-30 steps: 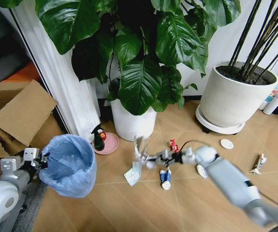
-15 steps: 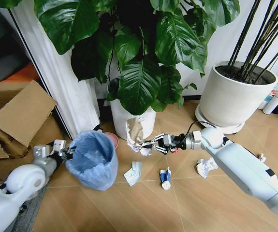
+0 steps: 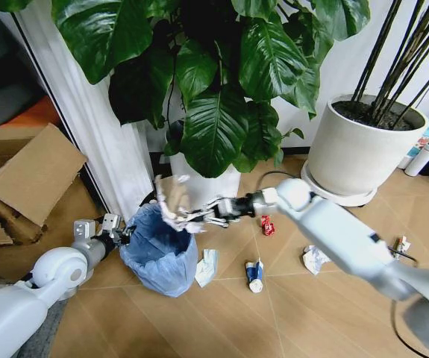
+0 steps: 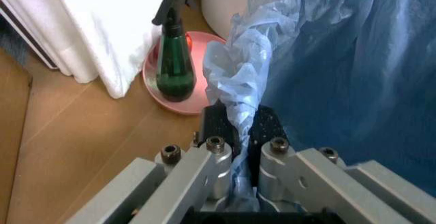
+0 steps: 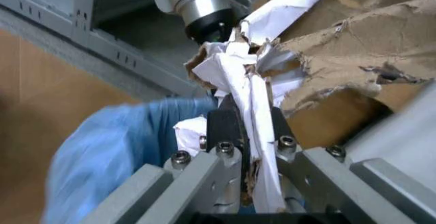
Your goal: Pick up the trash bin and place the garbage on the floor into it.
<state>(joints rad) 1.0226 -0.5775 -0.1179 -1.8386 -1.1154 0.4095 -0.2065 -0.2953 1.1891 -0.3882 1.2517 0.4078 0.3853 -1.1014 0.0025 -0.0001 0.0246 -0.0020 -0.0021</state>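
The trash bin [image 3: 158,253], black with a crinkly light-blue bag, is tilted just above the floor [image 3: 221,321]. My left gripper [image 3: 119,233] is shut on its rim; the left wrist view shows the bag [image 4: 240,76] pinched in that gripper [image 4: 238,129]. A crumpled white-and-brown paper wad [image 3: 171,200] hangs over the bin's mouth, held by my shut right gripper [image 3: 197,217], also seen close up [image 5: 248,127] gripping the wad [image 5: 253,81] above the blue bag [image 5: 102,157]. More garbage lies on the floor: a white folded paper [image 3: 207,267], a tube wrapper [image 3: 254,274], a red wrapper [image 3: 268,224], a white wad [image 3: 315,259].
A white plant pot [image 3: 214,190] stands right behind the bin, a larger pot [image 3: 359,156] at the back right. A green spray bottle [image 4: 174,66] sits on a pink saucer [image 4: 194,104] beside the curtain [image 3: 98,127]. Cardboard boxes [image 3: 27,179] lie left. A white bottle [image 3: 423,159] stands far right.
My right gripper has carried the paper wad up and to the left, from above the floor litter to over the bin. My left arm has brought the bin to the right.
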